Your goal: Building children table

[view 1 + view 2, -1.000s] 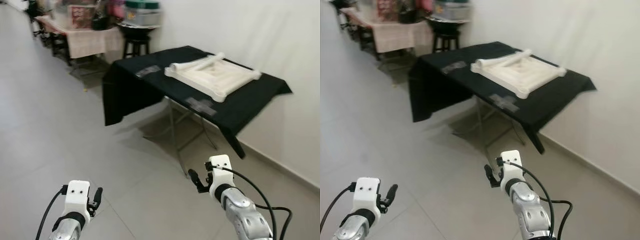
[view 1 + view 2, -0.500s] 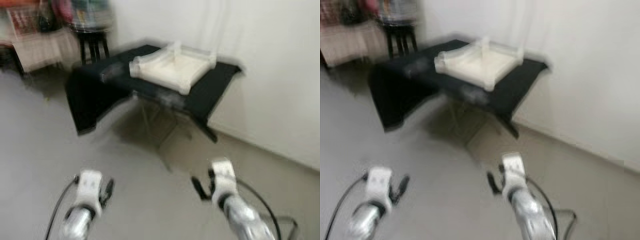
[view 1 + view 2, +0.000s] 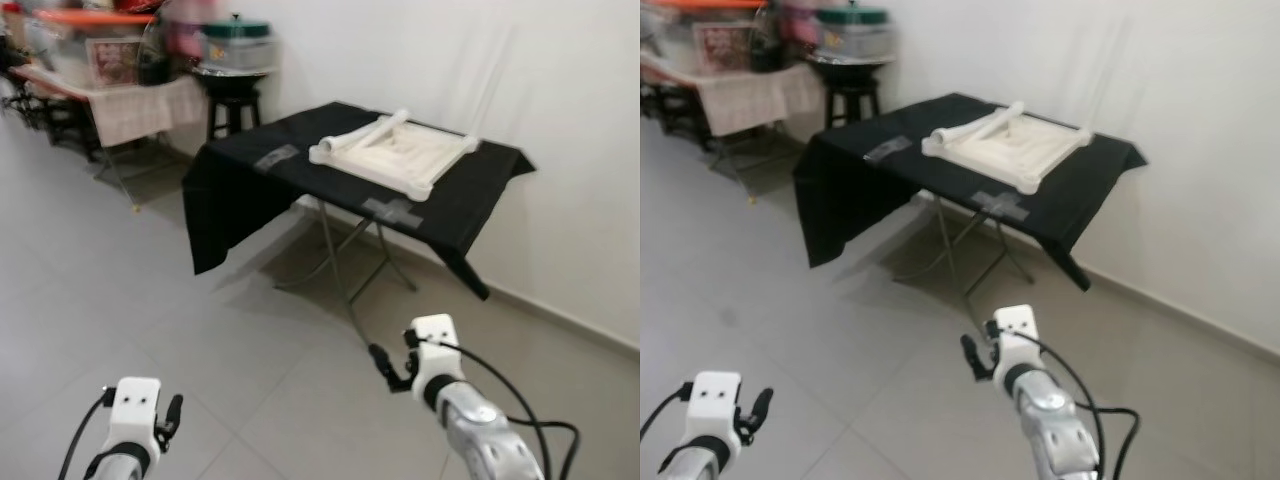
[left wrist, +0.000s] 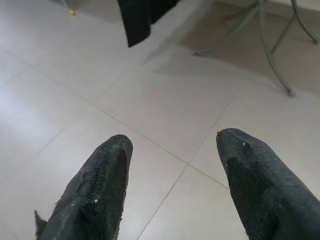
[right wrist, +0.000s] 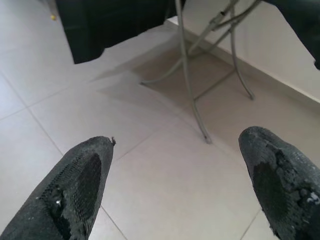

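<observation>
Standing on the tiled floor [image 3: 120, 300], well apart from the work surface. The children's table top [image 3: 395, 155], white and lying upside down with its rim frame up, sits on a folding table draped in a black cloth [image 3: 250, 190], ahead of me and slightly to my right, against the white wall [image 3: 560, 120]. Two loose white legs lie across the far-left edge of the top, their long axes running from the near-left corner toward the back. Two strips of grey tape [image 3: 392, 209] are stuck on the cloth, one on the near edge and one on the left.

My right gripper [image 3: 390, 372] is the nearer of the two to the table; it hangs forward at about waist level, over bare floor. In its wrist view the two black fingers [image 5: 75, 185] are spread wide with nothing between them; past them I see the folding table's metal legs [image 5: 192, 100] and the cloth's hanging corner.

My left gripper [image 3: 170, 415] is lower and further from the table. Its fingers [image 4: 100, 185] are also spread apart, holding nothing, with floor tiles beyond.

Judgement: nothing is within reach yet. I need to walk forward and a little right before either arm can touch the top or the legs; the right arm should get there first.
</observation>
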Robot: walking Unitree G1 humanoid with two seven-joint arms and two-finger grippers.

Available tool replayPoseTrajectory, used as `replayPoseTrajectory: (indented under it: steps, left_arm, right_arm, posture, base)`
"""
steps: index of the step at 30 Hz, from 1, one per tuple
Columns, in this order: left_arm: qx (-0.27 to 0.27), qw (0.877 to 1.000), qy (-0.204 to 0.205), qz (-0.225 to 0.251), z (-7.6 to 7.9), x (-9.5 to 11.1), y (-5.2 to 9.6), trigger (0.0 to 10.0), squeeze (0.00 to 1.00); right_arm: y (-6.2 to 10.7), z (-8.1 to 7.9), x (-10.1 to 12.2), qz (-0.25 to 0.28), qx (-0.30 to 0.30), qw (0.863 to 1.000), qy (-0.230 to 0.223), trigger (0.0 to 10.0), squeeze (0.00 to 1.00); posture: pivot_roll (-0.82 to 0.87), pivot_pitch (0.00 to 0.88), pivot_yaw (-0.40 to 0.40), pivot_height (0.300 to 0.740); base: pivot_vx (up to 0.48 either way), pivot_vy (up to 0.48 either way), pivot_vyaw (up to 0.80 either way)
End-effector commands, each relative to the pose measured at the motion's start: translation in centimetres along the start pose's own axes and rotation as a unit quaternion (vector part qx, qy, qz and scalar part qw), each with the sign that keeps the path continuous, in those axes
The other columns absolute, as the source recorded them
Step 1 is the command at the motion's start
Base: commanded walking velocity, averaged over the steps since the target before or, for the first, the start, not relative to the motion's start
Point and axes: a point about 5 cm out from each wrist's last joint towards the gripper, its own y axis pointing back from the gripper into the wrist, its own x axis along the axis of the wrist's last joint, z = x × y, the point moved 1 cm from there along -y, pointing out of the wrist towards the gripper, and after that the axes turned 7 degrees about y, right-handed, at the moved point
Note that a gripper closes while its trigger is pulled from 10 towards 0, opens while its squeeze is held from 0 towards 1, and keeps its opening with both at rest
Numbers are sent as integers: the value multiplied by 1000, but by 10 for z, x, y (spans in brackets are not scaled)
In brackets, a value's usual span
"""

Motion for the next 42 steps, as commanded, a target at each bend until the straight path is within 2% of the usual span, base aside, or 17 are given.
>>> replayPoseTrajectory:
  steps: [1, 7, 15, 29, 34, 42]
  left_arm:
    - [-14, 999, 0, -31, 4, -12, 1, 10000, 0]
    - [-24, 999, 0, -47, 4, -17, 2, 10000, 0]
    - [-19, 998, -1, -62, -4, -23, 5, 10000, 0]
    - [-30, 998, 2, -58, -5, -19, 2, 10000, 0]
    - [-34, 997, 4, -74, -4, -22, 1, 10000, 0]
    - [-42, 998, 2, -50, 0, -15, -1, 10000, 0]
  right_arm:
    - [0, 5, -4, -15, -10, 1000, 5, 10000, 0]
    - [0, 5, -5, -17, -11, 1000, 8, 10000, 0]
    - [-1, 8, -5, -21, -14, 1000, 10, 10000, 0]
    - [-9, 14, -1, -19, -23, 999, 12, 10000, 0]
    - [-11, 14, 0, -18, -25, 999, 11, 10000, 0]
    - [-13, 13, 1, -15, -24, 1000, 10, 10000, 0]
  posture:
    - [-19, 0, -76, 740]
    - [-22, 0, -78, 740]
    - [-14, 0, -84, 740]
    - [-2, 0, -81, 740]
    - [0, 0, -80, 740]
    - [-2, 0, -77, 740]
  base:
    - [0, 0, 0]
    - [0, 0, 0]
    - [0, 0, 0]
    - [0, 0, 0]
    - [-70, 0, 0]
    - [-194, 0, 0]
